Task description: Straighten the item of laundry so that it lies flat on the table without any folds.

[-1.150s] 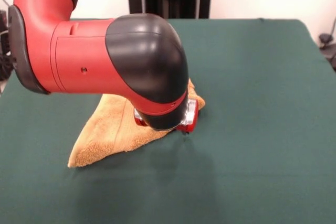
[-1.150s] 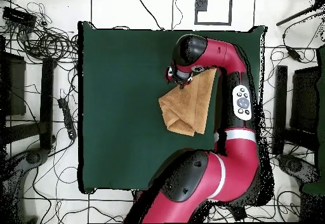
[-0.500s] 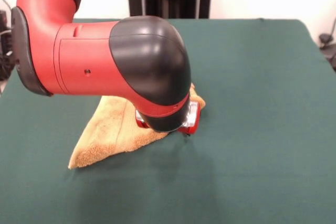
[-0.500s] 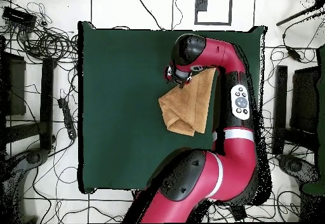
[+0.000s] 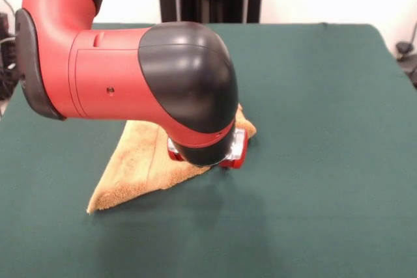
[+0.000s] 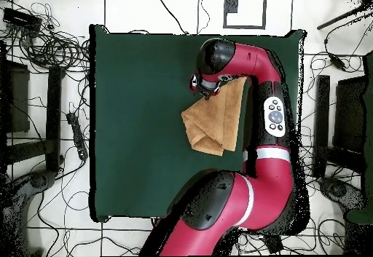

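One towel (image 5: 140, 164): folded, triangular, on my table (image 5: 313, 161).
Gripper (image 5: 225, 161): at its edge; grip hidden, I cannot tell.

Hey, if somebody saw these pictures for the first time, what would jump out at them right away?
The big red and black arm fills the front view's left half, bent low over the table. Under its wrist lies the golden-orange towel, folded into a rough triangle, bright against the dark green cloth. The gripper sits at the towel's edge, its state hidden.
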Tool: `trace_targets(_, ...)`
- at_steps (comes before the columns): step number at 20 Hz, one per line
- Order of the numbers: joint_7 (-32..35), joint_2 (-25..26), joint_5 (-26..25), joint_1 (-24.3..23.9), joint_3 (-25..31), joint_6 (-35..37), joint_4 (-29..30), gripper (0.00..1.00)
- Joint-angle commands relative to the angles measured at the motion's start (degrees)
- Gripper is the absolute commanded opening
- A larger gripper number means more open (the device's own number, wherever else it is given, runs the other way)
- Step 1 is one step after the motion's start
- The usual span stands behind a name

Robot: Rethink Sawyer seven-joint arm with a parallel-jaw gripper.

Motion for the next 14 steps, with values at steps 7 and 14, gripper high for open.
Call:
trace_targets(7, -20.16, 12.23, -5.21, 2.32, 2.65, -13.63, 3.53, 0.00)
trace_targets(14, -20.51, 12.20, -4.26, 1.94, 3.05, -12.19, 3.79, 0.00)
